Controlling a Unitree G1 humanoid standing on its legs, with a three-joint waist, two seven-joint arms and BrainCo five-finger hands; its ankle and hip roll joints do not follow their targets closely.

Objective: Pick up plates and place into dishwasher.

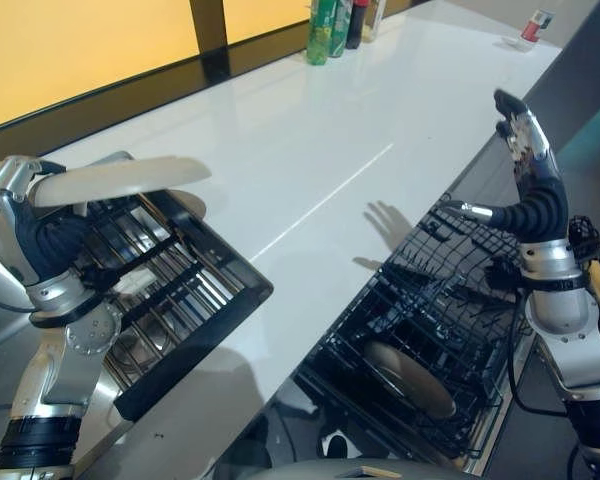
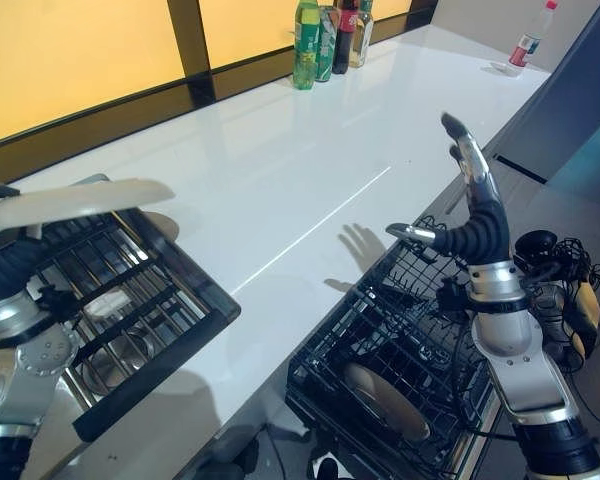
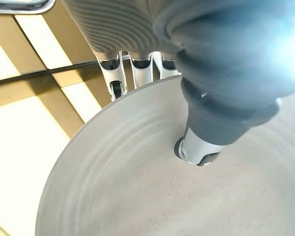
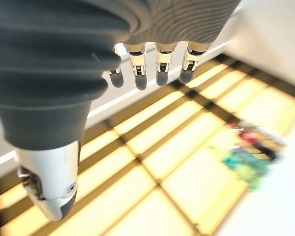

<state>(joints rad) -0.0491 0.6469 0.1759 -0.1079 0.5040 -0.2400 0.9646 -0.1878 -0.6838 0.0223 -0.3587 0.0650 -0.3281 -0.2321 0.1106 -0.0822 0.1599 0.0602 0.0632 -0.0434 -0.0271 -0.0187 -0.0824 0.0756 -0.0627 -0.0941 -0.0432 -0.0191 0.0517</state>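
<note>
Plate up in the left hand [image 1: 25,215]

Pinching a pale plate [image 1: 115,180] over the dish rack [image 1: 165,290]; right hand [image 2: 470,190] raised above the dishwasher basket [image 2: 400,370], fingers straight, holding nothing.

Left hand [image 1: 20,225] clenched, right hand [image 1: 528,160] raised, splayed

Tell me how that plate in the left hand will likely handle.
The plate looks rigid: it juts sideways from the left hand without sagging. Its smooth surface and the rim-only pinch suggest it could slip. Probably breakable if dropped on the drying rack.
</note>
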